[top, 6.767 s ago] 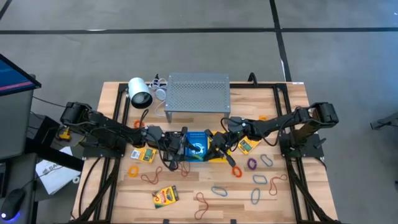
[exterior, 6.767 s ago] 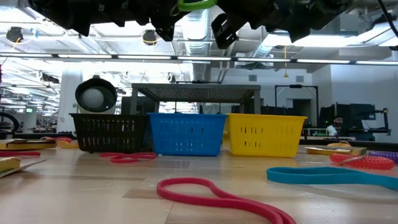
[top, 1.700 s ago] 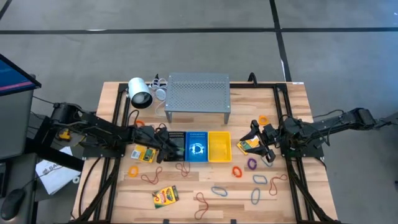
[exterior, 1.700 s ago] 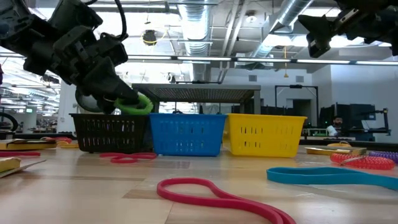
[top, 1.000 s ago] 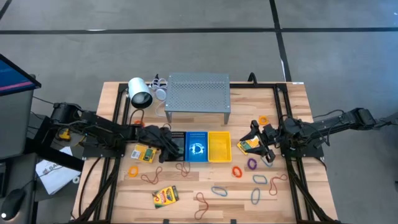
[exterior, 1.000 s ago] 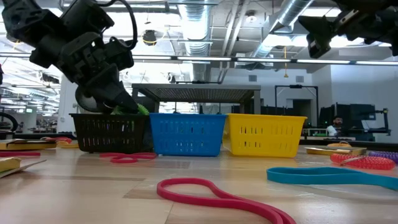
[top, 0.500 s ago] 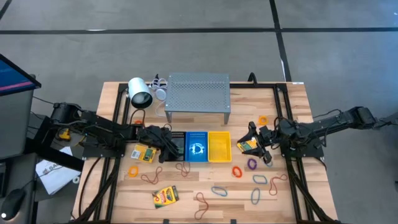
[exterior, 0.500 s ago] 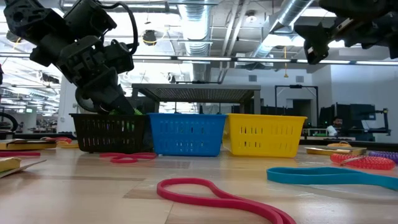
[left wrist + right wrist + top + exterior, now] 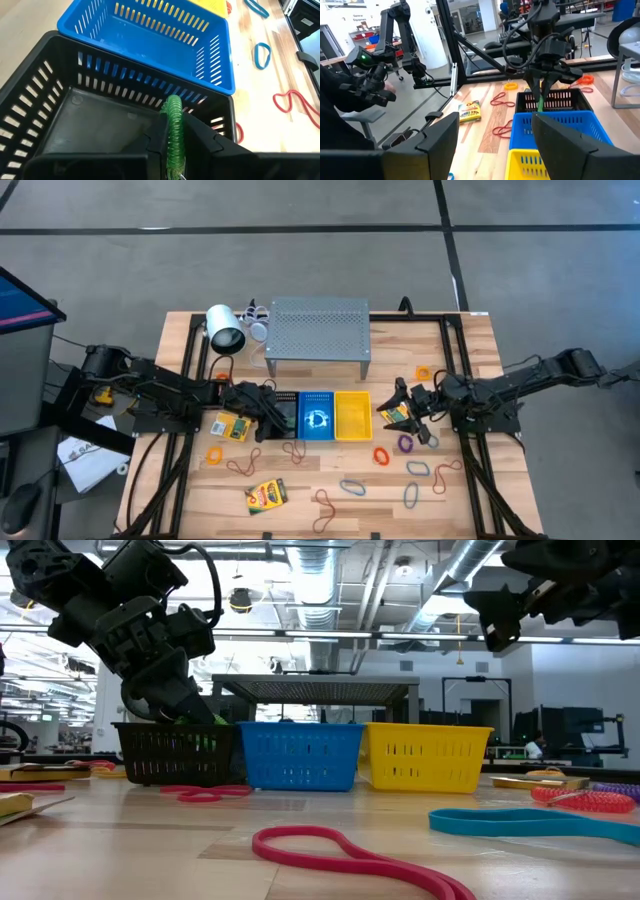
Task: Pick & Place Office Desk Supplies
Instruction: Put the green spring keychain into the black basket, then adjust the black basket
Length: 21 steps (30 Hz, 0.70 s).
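— Anything loose along the front edge of the tabletop (image 9: 300, 525)?
— Plenty. A crayon box (image 9: 266, 495), a red band (image 9: 330, 505) and a blue band (image 9: 353, 486), all lying flat, none binned yet.

— Farther in, towards the right edge?
— More of the same: an orange band (image 9: 381, 455) and a purple band (image 9: 405, 443) close together, not far from the right gripper. Towards the left edge, an orange loop (image 9: 214, 454) and a second crayon box (image 9: 236, 426).

— And the middle row?
— Three tubs side by side: black basket (image 9: 285, 423), blue basket (image 9: 318, 402), yellow basket (image 9: 352, 415). Left gripper (image 9: 176, 136) dipped into the black one, pinching a green coiled band (image 9: 174, 112) upright between its fingers, close to the wall shared with the blue one. Not released yet, going by the clamp.

— Right gripper (image 9: 403, 402)?
— Spread wide, holding nothing, hovering just beside the yellow basket over a third crayon box (image 9: 393, 417). Probably lining up for that box, though hard to say for sure.

— Back edge?
— Only a grey shelf (image 9: 317, 330), a white cylinder and a white corded object, not for sorting.

— Progress, then?
— Early, by the look of it. One band about to drop; most bands and all three boxes left on the wood.
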Motion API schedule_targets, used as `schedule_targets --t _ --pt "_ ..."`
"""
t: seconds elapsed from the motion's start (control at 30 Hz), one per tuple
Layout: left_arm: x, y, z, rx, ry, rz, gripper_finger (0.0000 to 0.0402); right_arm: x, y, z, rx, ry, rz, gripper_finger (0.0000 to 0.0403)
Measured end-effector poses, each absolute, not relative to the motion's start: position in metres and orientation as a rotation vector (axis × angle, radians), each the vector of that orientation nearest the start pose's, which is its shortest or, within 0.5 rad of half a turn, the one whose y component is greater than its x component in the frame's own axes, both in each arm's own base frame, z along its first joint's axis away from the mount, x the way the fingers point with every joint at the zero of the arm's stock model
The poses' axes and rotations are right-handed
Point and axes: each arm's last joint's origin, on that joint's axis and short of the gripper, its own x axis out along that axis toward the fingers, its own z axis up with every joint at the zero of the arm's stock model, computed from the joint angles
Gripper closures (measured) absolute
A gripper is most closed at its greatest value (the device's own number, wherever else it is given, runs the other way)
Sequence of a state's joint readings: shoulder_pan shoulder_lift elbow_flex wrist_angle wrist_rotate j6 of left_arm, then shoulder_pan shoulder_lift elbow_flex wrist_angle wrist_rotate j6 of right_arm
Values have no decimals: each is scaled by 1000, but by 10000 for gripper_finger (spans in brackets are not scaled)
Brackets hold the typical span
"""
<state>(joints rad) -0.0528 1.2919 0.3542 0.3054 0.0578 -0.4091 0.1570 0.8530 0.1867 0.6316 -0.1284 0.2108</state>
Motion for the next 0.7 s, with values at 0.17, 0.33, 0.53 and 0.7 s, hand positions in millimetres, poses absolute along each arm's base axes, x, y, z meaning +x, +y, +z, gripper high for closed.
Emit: schedule_targets --t 0.17,0.33,0.53,0.7 --pt "218 -13 138 -396 645 24 362 170 31 194 208 65 281 159" --pt "218 -13 138 -396 645 25 350 170 31 194 208 65 281 159" --pt "222 -14 133 -392 643 20 339 170 31 194 208 65 281 159" --pt "230 -15 126 -392 623 -7 328 170 31 194 208 66 280 159"
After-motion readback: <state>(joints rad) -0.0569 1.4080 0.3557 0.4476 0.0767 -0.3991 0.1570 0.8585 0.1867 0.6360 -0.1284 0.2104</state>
